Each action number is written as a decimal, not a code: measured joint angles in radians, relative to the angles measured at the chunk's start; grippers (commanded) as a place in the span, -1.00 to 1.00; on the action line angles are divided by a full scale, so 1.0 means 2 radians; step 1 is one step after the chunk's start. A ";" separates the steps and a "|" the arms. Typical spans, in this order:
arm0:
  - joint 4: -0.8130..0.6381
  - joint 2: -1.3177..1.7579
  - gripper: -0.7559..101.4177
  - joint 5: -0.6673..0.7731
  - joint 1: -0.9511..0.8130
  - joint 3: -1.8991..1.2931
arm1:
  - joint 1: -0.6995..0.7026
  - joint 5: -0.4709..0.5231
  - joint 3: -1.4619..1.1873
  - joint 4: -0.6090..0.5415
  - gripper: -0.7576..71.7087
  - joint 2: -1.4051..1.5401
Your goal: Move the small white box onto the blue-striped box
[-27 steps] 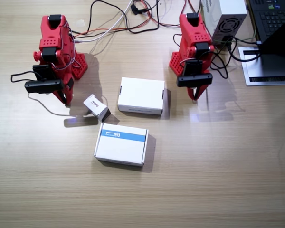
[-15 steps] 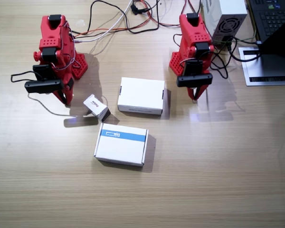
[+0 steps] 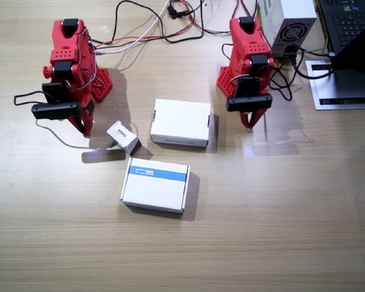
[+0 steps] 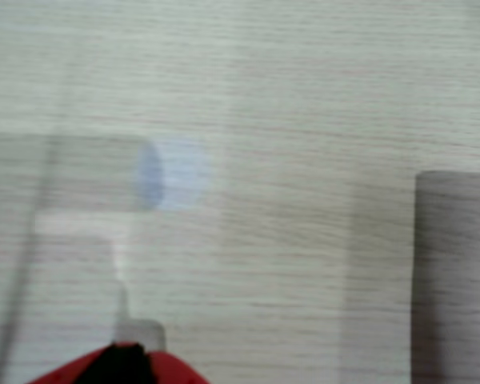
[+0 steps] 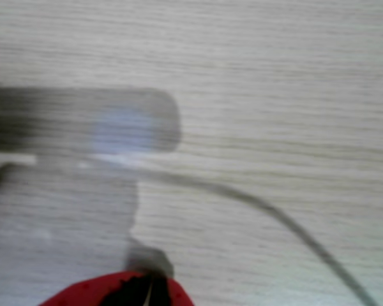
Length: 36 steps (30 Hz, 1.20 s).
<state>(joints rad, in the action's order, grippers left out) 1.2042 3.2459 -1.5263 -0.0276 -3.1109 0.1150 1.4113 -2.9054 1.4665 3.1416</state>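
Observation:
The small white box [image 3: 123, 137] lies on the wooden table, tilted, just above the upper left corner of the blue-striped box [image 3: 155, 184]. The two boxes are apart. My right gripper [image 3: 83, 129] points down at the table a short way left of the small box, shut and holding nothing. My left gripper [image 3: 250, 126] hangs shut and empty over bare wood, right of the plain white box. In a wrist view, shut red jaw tips [image 4: 126, 362] show over bare wood. In a wrist view, shut jaw tips [image 5: 147, 290] sit near a dark cable [image 5: 293, 223].
A larger plain white flat box [image 3: 181, 122] lies between the arms, just above the blue-striped box. Cables [image 3: 164, 24] run along the back edge. A grey power supply [image 3: 290, 24] and a laptop [image 3: 347, 36] stand at the back, beside the left arm.

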 measured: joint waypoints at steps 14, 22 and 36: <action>0.000 0.000 -0.99 0.000 0.000 0.000 | 0.000 0.000 0.000 0.000 -0.97 0.000; 0.000 0.000 -0.99 0.000 0.000 0.000 | 0.000 0.000 0.000 0.000 -0.97 0.000; 0.000 0.000 -0.99 0.000 0.000 0.000 | 0.000 0.008 0.000 0.000 -0.98 0.000</action>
<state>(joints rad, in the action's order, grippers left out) 1.2042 3.2459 -1.5263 -0.0276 -3.1109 0.1150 1.4281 -2.9054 1.4665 3.1416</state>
